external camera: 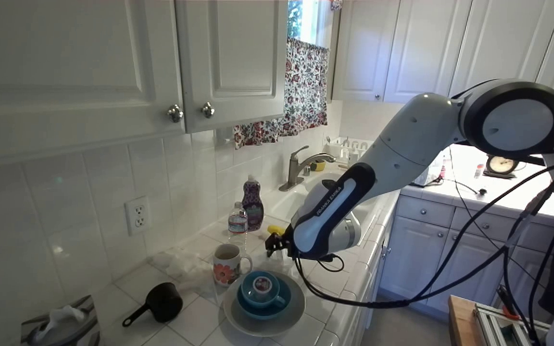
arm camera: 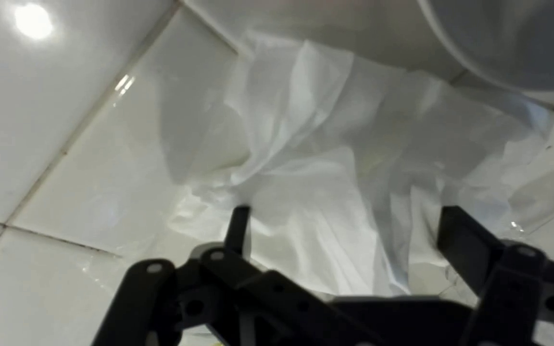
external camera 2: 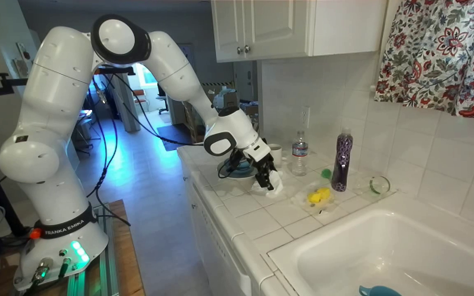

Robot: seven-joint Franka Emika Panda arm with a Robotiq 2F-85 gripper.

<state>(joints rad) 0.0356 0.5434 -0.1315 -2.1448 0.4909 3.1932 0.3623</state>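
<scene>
**Cropped and fuzzy bits**

Blue handled thing (external camera 2: 381, 291) in the sink (external camera 2: 335, 246) gets chopped by an exterior view's bottom edge. Wrist view cuts off some round grey thing (arm camera: 517, 41) too. Gripper (arm camera: 346, 222) tips are blurry, can't tell if they touch the white paper (arm camera: 313, 206).

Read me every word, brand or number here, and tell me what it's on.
"FRANKA EMIKA" on the robot arm's lower section.
"FRANKA EMIKA" on the black band around its base.
Too small or blurred: labels on the clear bottle, purple bottle and small container; the clock.
</scene>
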